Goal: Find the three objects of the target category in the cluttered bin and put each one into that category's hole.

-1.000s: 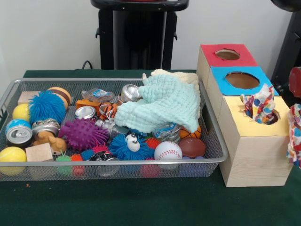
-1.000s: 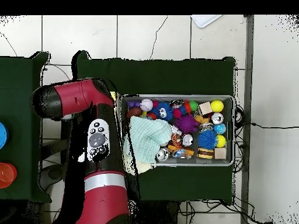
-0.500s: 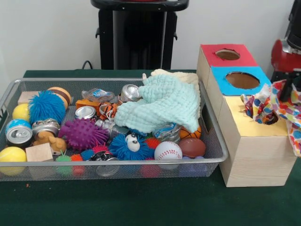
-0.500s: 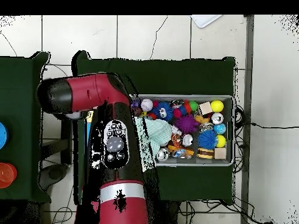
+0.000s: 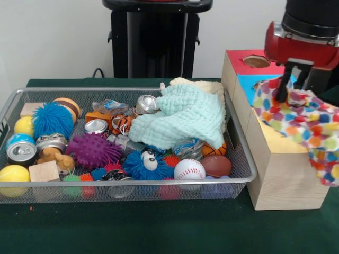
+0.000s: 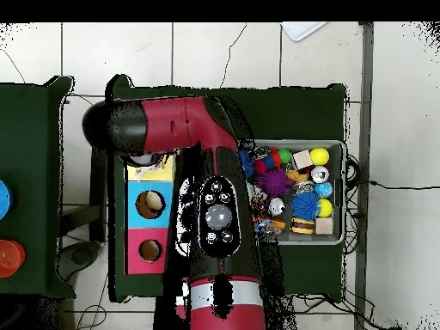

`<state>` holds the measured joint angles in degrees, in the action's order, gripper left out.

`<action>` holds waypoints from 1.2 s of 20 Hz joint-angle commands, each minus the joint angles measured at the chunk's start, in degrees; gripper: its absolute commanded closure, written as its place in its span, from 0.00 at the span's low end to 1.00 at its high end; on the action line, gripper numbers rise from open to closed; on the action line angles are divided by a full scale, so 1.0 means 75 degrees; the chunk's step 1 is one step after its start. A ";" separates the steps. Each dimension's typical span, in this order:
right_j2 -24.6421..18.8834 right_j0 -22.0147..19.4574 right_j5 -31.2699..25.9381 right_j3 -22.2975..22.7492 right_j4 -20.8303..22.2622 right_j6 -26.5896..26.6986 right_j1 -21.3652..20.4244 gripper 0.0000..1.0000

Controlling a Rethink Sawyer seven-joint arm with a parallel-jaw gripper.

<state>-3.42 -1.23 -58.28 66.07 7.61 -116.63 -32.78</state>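
My gripper is shut on a white polka-dot cloth and holds it just above the yellow-topped box. The cloth hangs wide over the yellow top and down past the box's right side. It hides the yellow top's hole and anything in it. The wire mesh bin stands to the left of the boxes, full of toys; no other polka-dot cloth shows in it. In the overhead view my arm covers the bin's left part and the yellow top's hole.
A mint-green waffle cloth lies on a cream cloth at the bin's right end. Balls, spiky toys, cans and wooden blocks fill the rest of the bin. The blue-topped and red-topped boxes stand behind the yellow one.
My arm has swung in from the right edge over the boxes, carrying the polka-dot cloth. The cloth now covers the yellow top and the cloth that stuck out of its hole.
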 commanded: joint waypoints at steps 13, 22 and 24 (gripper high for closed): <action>-0.1861 -0.0932 -0.2115 0.1431 -0.0011 0.2120 -0.0656 1.00; -0.2071 -0.0407 -0.2336 0.0497 0.0144 0.0888 -0.0380 1.00; -0.1992 -0.0276 -0.2232 0.0395 0.0287 0.0729 -0.0510 1.00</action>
<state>-13.43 -4.94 -71.47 69.41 8.28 -116.60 -36.34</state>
